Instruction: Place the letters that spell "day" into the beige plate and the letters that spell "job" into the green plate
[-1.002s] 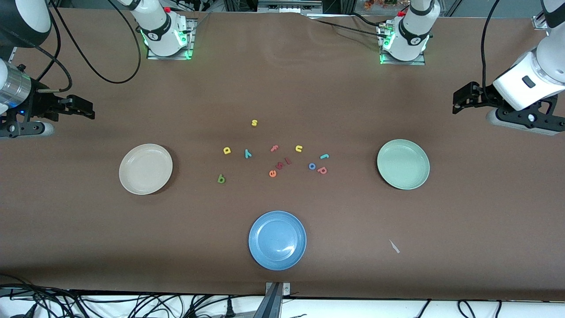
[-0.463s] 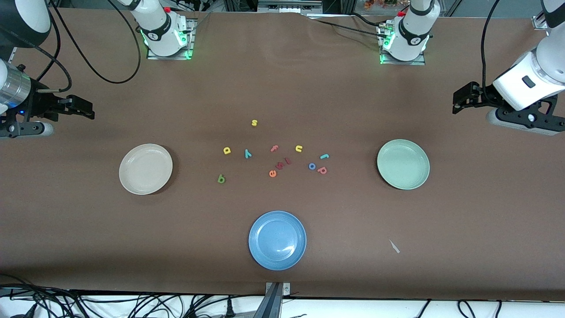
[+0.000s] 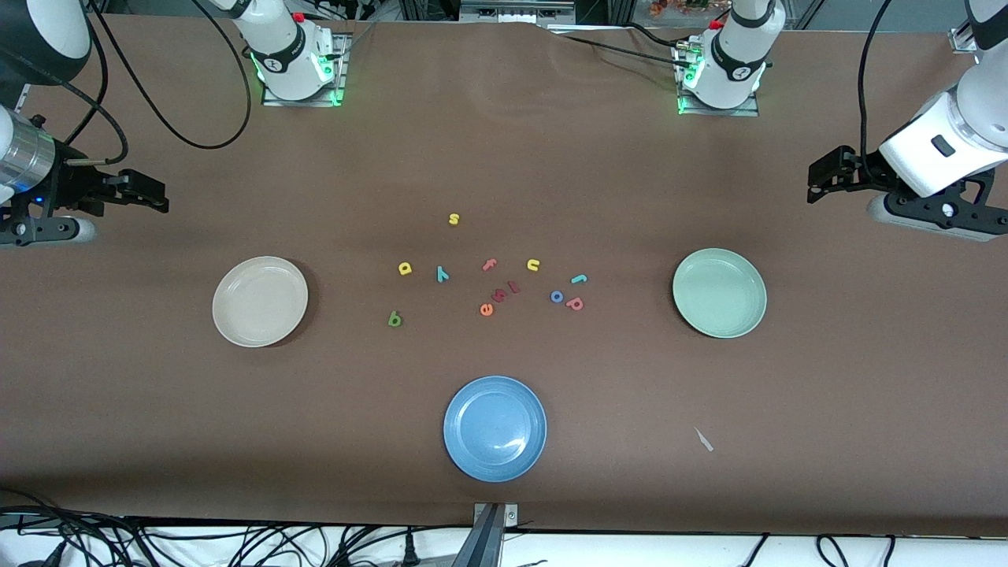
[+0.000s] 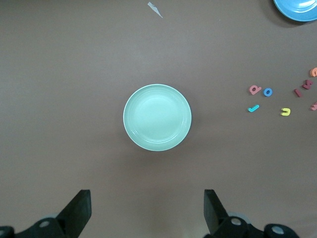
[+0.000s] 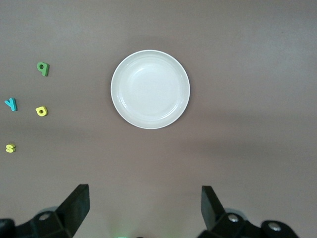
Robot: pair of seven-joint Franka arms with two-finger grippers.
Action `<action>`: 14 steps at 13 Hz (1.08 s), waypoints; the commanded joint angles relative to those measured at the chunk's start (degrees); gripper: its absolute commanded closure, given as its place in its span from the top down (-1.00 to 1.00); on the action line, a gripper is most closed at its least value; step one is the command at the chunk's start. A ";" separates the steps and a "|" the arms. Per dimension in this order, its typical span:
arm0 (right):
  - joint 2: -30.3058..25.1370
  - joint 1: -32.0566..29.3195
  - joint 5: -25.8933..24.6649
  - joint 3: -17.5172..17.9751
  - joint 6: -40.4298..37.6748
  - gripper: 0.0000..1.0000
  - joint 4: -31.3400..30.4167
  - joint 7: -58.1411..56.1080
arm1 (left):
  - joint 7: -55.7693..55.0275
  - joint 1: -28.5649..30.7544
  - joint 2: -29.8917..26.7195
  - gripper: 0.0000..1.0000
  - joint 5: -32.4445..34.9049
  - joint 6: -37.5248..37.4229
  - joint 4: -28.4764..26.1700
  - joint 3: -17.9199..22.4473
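Note:
The beige plate [image 3: 260,302] lies empty toward the right arm's end, the green plate [image 3: 719,293] empty toward the left arm's end. Between them lie the yellow "a" [image 3: 405,268], teal "y" [image 3: 442,273] and dark green "d" [image 3: 394,319], then the teal "j" [image 3: 579,278], blue "o" [image 3: 557,296] and salmon "b" [image 3: 575,303]. My left gripper [image 4: 147,210] hangs open and empty, up in the air beside the green plate [image 4: 157,117]. My right gripper [image 5: 143,208] hangs open and empty beside the beige plate [image 5: 150,89]. Both arms wait at the table's ends.
A blue plate [image 3: 494,428] lies empty near the front edge. Other letters lie among the task's own: a yellow "s" [image 3: 453,219], a yellow "u" [image 3: 533,265], and red-orange "f" [image 3: 489,264], "k" [image 3: 499,295] and "e" [image 3: 486,309]. A small pale scrap [image 3: 703,439] lies nearer the camera than the green plate.

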 commanded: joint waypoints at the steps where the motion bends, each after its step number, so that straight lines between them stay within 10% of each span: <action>1: -0.25 -0.26 -0.68 0.21 -0.68 1.00 0.21 -0.18 | -0.37 -0.08 -0.31 1.00 -0.78 -0.94 0.60 -0.01; 14: -0.17 -0.26 -0.68 0.21 -0.77 1.00 0.12 -0.27 | -0.28 -1.04 0.30 1.00 -1.22 -1.37 0.16 -0.10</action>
